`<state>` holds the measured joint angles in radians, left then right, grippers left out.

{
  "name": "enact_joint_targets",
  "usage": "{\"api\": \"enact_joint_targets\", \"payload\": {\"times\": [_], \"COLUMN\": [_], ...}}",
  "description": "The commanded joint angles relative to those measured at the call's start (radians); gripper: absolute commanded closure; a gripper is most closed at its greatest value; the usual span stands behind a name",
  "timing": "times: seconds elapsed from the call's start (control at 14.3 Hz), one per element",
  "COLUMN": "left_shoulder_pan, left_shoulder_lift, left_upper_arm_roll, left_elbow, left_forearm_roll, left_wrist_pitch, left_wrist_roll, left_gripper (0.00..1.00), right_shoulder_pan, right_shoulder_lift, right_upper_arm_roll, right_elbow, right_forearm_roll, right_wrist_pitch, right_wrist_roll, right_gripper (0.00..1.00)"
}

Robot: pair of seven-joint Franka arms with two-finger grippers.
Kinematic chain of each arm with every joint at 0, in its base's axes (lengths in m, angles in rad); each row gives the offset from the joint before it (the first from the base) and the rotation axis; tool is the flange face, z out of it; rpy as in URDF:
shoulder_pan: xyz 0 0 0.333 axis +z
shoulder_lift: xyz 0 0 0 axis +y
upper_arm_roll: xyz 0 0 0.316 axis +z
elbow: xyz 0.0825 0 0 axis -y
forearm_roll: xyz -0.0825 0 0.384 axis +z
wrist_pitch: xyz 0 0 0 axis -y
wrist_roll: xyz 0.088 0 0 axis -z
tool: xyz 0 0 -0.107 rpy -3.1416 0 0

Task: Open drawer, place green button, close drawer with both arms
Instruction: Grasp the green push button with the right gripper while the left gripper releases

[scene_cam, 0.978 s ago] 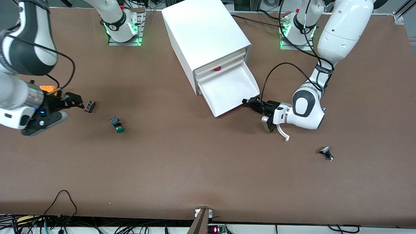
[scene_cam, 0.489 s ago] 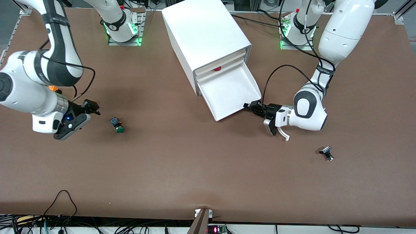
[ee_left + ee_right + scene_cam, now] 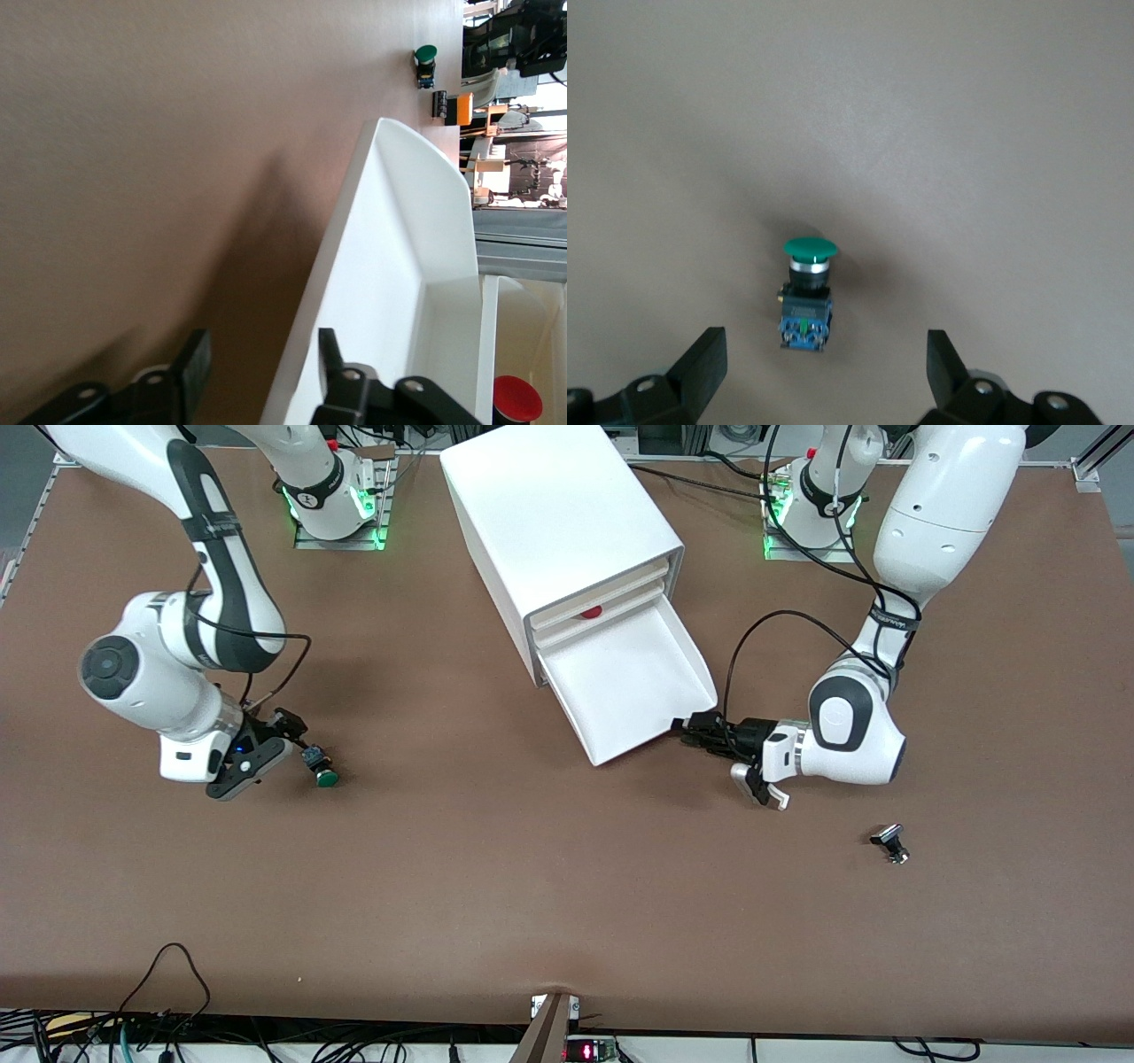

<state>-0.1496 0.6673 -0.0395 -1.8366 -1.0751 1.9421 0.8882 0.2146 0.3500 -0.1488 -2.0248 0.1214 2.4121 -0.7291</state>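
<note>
the wide shallow white plastic drawer (image 3: pixel 631 682), third down in the white four-drawer box cabinet (image 3: pixel 556 522), stands pulled well out, its tray bare. the drawer above it shows a red dot (image 3: pixel 592 612). the left arm's black two-finger gripper (image 3: pixel 689 728) is at the drawer's front corner toward the left arm's end of the table, and the left wrist view shows its fingers (image 3: pixel 330 361) straddling the front lip, one inside the tray and one outside, with a gap to each side rather than a clamp. over the last second the drawer has slid a little further out along with that gripper, so the opening step looks about finished.

the bigger change is at the right arm's end. a second ago the right arm's black gripper (image 3: pixel 297 735) was up near a small dark red-black component and an orange box; it has since swung down to just beside the small push-button with a round green cap and black-and-blue square body (image 3: pixel 319 765). the button lies on its side on the brown table (image 3: pixel 496 886), well apart from the drawer. in the right wrist view the fingers (image 3: pixel 700 363) are spread wide, the button (image 3: pixel 808 292) between them but not yet touched. i judge the pick is next: lower, centre on the body, then close.

a small black and silver part (image 3: pixel 890 842) lies untouched near the left arm's end.
</note>
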Motion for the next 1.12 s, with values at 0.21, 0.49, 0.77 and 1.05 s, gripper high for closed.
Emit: {"api": "enact_joint_targets", "payload": {"times": [0.21,0.49,0.77,1.05], "left_shoulder_pan": [0.033,0.085,0.176,0.238], "left_shoulder_lift": [-0.109,-0.213,-0.316,-0.416], "left_upper_arm_roll": [0.012,0.01,0.01,0.007], "left_elbow": [0.082,0.082,0.08,0.083], "left_forearm_roll": [0.291,0.435,0.539,0.667], "left_wrist_pitch": [0.0,0.002,-0.011,-0.034], "left_wrist_roll": [-0.199,-0.201,-0.195,-0.224], "left_gripper": [0.0,0.0,0.0,0.0], "right_shoulder_pan": [-0.003,-0.003,-0.003,-0.003], "right_shoulder_lift": [0.075,0.084,0.104,0.11], "right_upper_arm_roll": [0.023,0.038,0.049,0.051], "right_elbow": [-0.023,-0.11,-0.163,-0.163], "right_forearm_roll": [0.046,0.047,0.047,0.047], "right_wrist_pitch": [0.093,0.221,0.298,0.298], "right_wrist_roll": [-0.033,-0.033,-0.033,-0.05], "right_gripper": [0.0,0.0,0.0,0.37]}}
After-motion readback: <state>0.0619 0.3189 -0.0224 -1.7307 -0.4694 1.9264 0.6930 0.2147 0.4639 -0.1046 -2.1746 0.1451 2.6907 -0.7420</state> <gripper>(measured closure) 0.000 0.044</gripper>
